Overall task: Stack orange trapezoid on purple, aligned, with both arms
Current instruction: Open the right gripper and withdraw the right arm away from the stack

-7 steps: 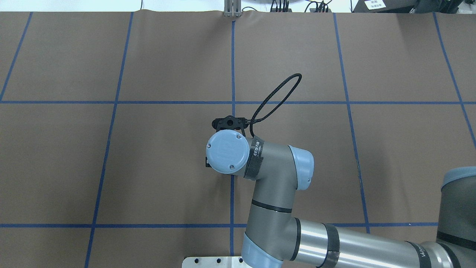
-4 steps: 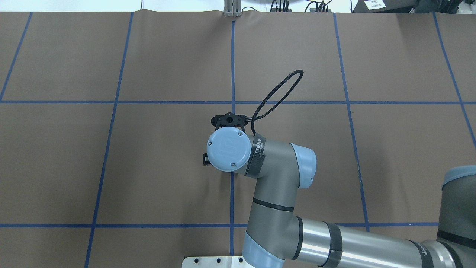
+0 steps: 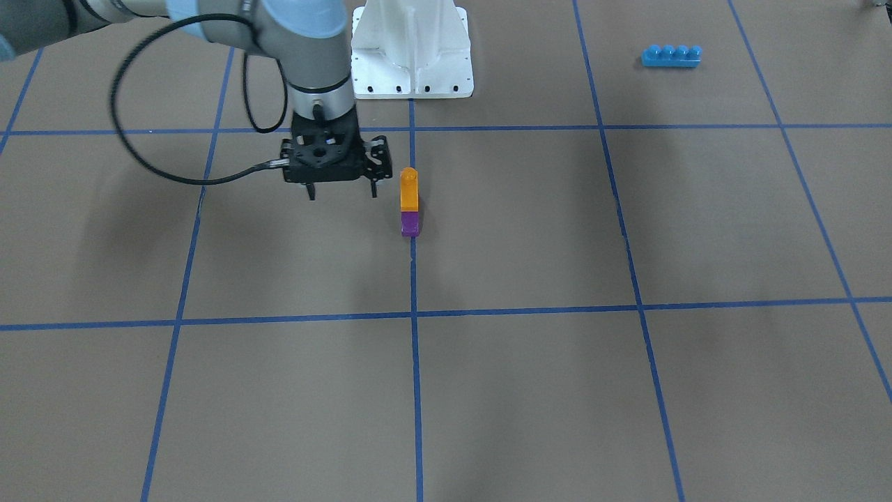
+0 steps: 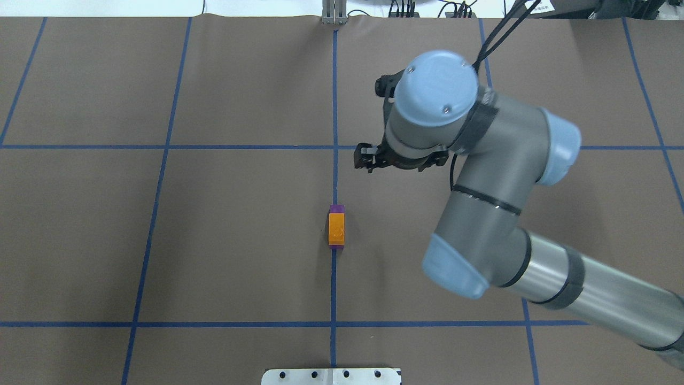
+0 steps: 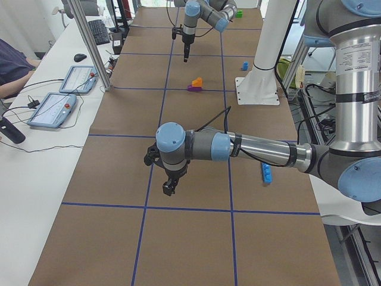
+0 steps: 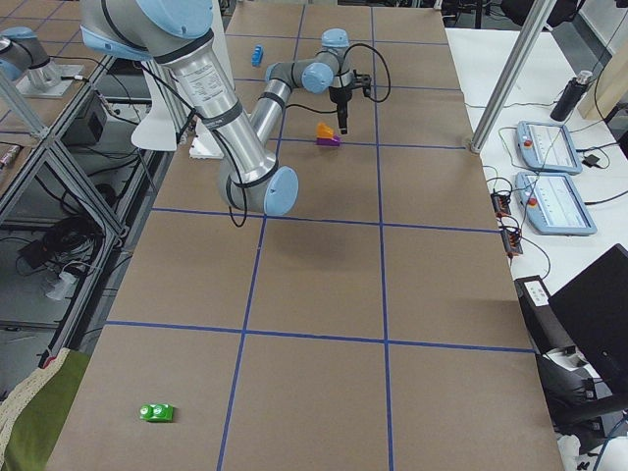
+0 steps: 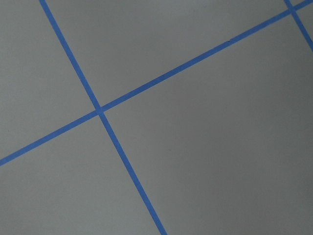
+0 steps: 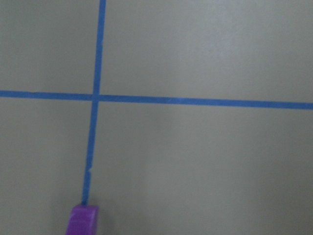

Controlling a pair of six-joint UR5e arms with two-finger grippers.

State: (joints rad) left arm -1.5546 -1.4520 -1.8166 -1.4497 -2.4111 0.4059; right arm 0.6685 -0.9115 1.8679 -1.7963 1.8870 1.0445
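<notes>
The orange trapezoid (image 3: 409, 193) sits stacked on the purple block (image 3: 410, 224) on the centre tape line. The stack also shows in the overhead view, with orange (image 4: 336, 229) covering most of the purple (image 4: 336, 208). My right gripper (image 3: 341, 195) is open and empty. It hangs apart from the stack, above and a little to the right of it in the overhead view (image 4: 398, 160). The right wrist view shows only the purple block's corner (image 8: 84, 220). My left gripper (image 5: 169, 187) shows only in the exterior left view, far from the stack; I cannot tell whether it is open or shut.
A long blue four-stud brick (image 3: 670, 56) lies on the robot's left side near the white base pedestal (image 3: 411, 49). A small blue block (image 5: 244, 65) lies beside the pedestal. A green block (image 6: 157, 412) lies at the table's right end.
My right wrist was low over the table's centre and hid the blocks. It has lifted and swung away, and the orange-on-purple stack now stands uncovered.
</notes>
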